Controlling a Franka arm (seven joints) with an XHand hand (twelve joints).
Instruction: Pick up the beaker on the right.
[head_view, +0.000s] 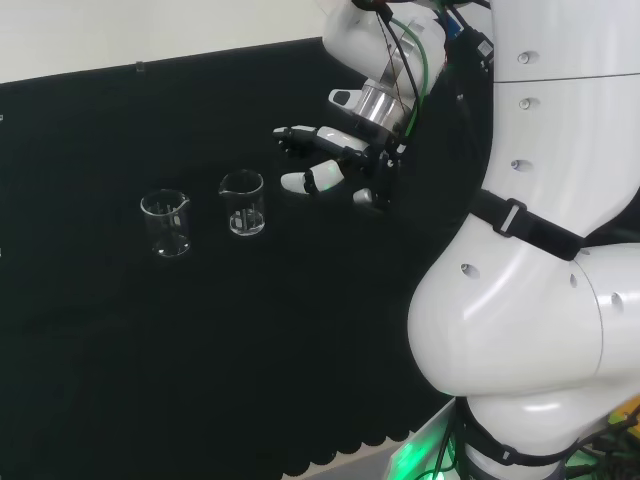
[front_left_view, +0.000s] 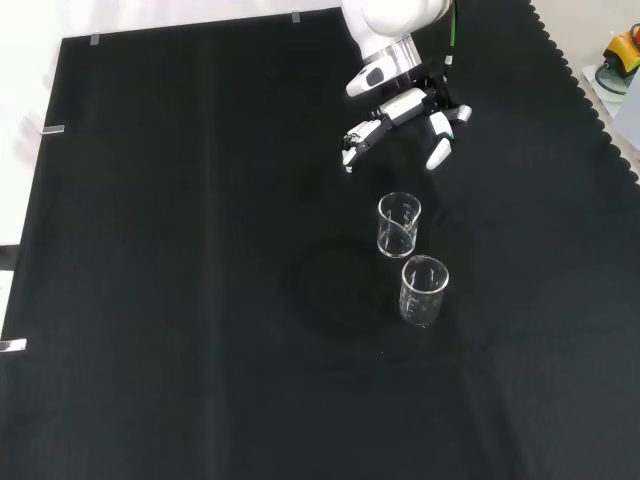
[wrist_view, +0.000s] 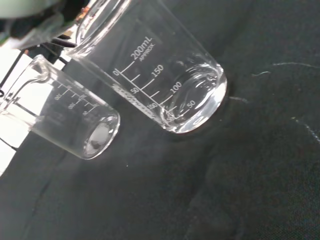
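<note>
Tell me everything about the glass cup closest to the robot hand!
The beaker is a small, see-through cup that looks like glass, with a round open top, a little pouring lip and a thick flat bottom. The wrist view shows white measuring lines printed up its side. It looks empty. It stands upright on the black cloth, with nothing but the cloth touching it. A second beaker stands apart from it, to its left in the head view. The hand hovers open to its right there, not touching it.

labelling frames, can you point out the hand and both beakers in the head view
hand (head_view: 340, 155): head view, on its black and white palm.
right beaker (head_view: 243, 206): head view, on its clear glass wall.
left beaker (head_view: 167, 225): head view, on its clear glass wall.
</note>
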